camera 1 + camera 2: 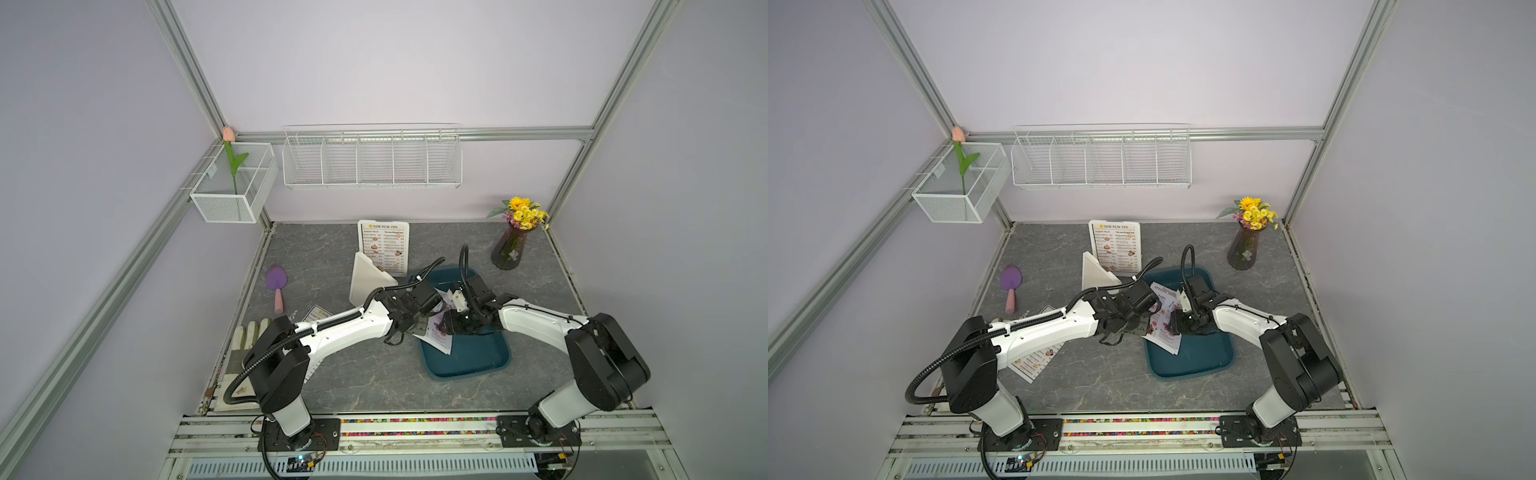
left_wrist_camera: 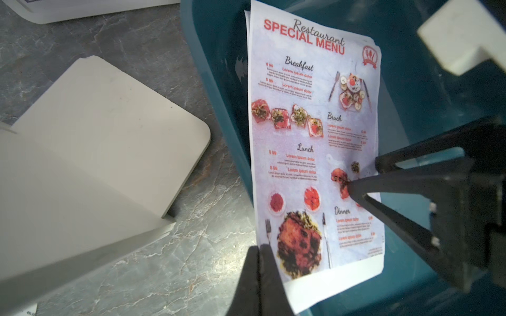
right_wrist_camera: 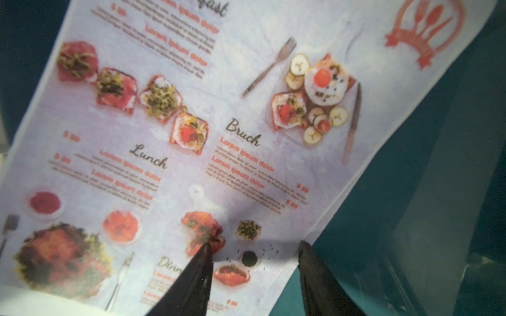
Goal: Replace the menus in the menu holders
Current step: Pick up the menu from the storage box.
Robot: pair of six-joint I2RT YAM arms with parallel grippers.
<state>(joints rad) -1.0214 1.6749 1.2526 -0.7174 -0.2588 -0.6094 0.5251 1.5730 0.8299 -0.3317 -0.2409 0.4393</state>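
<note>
Teal plastic tray (image 1: 469, 361), right of mid-bench, holding two "SPECIAL MENU" sheets stacked; top sheet (image 2: 315, 131) lapping over the tray's left wall, lower sheet (image 2: 247, 24) showing only as a sliver at its edge.

Left claw (image 2: 259, 247): shut tight on the top sheet's left edge, near a corner.

Right claw (image 3: 254, 244): half spread, gripping nothing; one fingertip (image 3: 204, 254) pressed onto the print, the other past the sheet's side edge, over the tray.

Upright holder (image 1: 383, 247) at the far edge, "DIM SUM INN" sheet inside; lying holder (image 1: 368, 280), back up, just in front, beside the tray.

Hazards, as judged:
- tearing or creasing, from a pull against the pressing fingertip;
- slipping free, from so small a pinch on thin paper;
- both sheets rising together, from clinging;
- sagging and buckling at a holder's slot, from support along one edge only;
- lying holder knocked by the left arm.
</note>
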